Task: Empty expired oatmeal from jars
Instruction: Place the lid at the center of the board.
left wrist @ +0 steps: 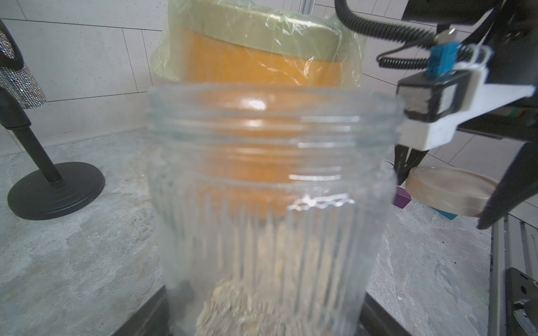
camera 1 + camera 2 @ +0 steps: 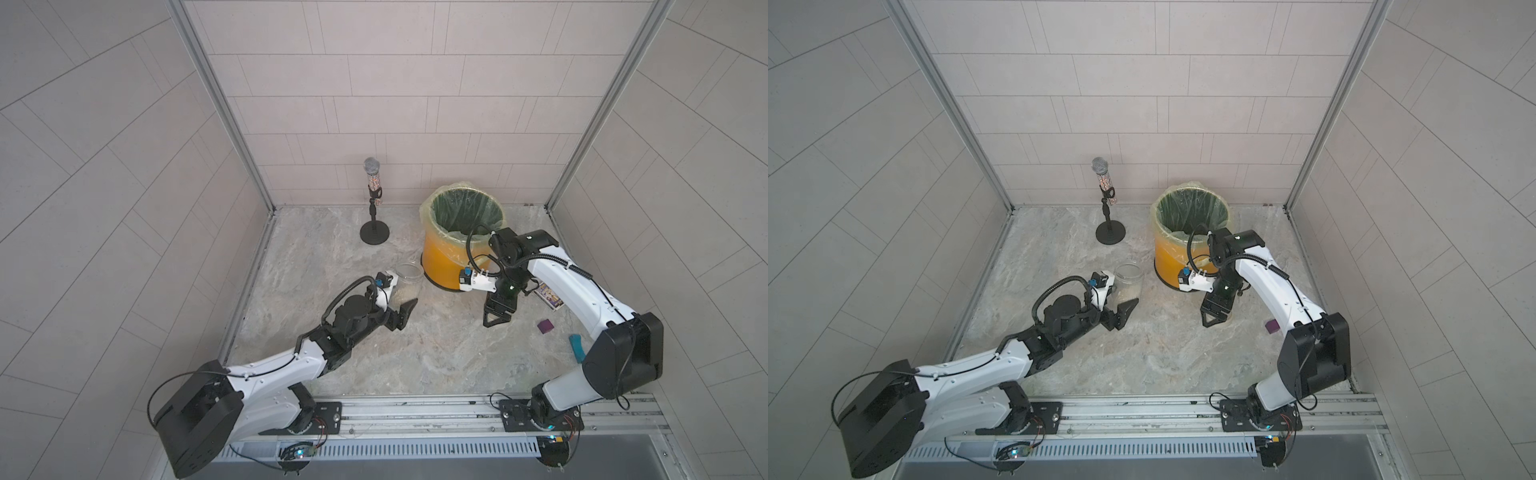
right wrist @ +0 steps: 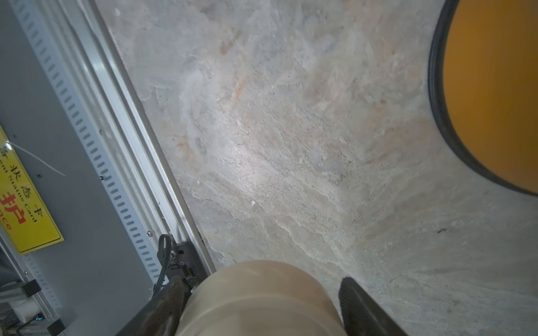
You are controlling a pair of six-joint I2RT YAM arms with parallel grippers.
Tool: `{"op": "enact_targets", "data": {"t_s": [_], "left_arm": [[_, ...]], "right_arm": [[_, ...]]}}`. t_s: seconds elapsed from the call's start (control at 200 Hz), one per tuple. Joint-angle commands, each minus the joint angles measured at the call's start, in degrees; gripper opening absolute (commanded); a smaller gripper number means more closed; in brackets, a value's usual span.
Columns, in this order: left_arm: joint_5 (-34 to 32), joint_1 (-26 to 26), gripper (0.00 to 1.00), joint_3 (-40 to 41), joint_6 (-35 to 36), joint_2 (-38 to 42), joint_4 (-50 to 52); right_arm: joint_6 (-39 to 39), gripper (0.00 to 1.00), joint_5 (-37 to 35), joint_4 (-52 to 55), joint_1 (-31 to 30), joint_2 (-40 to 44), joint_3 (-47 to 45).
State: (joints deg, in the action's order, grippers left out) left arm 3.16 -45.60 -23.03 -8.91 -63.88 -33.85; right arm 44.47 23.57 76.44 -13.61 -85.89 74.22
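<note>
Top views both show one lidless jar (image 2: pixel 406 277) clasped in the left pincer (image 2: pixel 400 297), near one orange bin (image 2: pixel 440 257); one small heap of oatmeal (image 1: pixel 247 308) lies inside the jar. Meanwhile the right pincer (image 2: pixel 497 320) grips one cream lid (image 3: pixel 256 299).

A glittery microphone (image 2: pixel 371 178) stood on a black stand (image 2: pixel 374 232) near the centre of both top views, left of an orange bin (image 2: pixel 440 257) lined with a yellow-green bag (image 2: pixel 428 212). At the right of the marbled table (image 2: pixel 415 353) lay a printed card (image 2: pixel 547 296), a purple cube (image 2: pixel 545 326) and a teal piece (image 2: pixel 577 348), each apart.
</note>
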Motion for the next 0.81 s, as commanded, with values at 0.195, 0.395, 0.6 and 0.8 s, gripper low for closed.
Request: {"op": "enact_targets", "data": {"t_s": [0.195, 0.395, 0.6, 0.8], "left_arm": [[-0.3, 0.3, 0.0, -3.7, 0.9, 2.6, -4.8], [-0.4, 0.2, 0.0, -3.8, 1.0, 3.4, -3.6], [-0.2, 0.2, 0.0, -4.0, 0.7, 3.1, -3.4], [-0.1, 0.1, 0.0, -4.2, 0.7, 2.7, -3.3]], "right_arm": [[0.6, 0.43, -7.3, -20.4, 7.7, 4.0, -15.4], [4.0, 0.43, -9.1, -25.1, 11.2, 3.4, -21.5], [6.3, 0.45, -9.7, -28.4, 13.8, 0.0, -25.6], [5.2, 0.52, -8.3, -29.5, 15.0, -2.1, -25.4]]}}
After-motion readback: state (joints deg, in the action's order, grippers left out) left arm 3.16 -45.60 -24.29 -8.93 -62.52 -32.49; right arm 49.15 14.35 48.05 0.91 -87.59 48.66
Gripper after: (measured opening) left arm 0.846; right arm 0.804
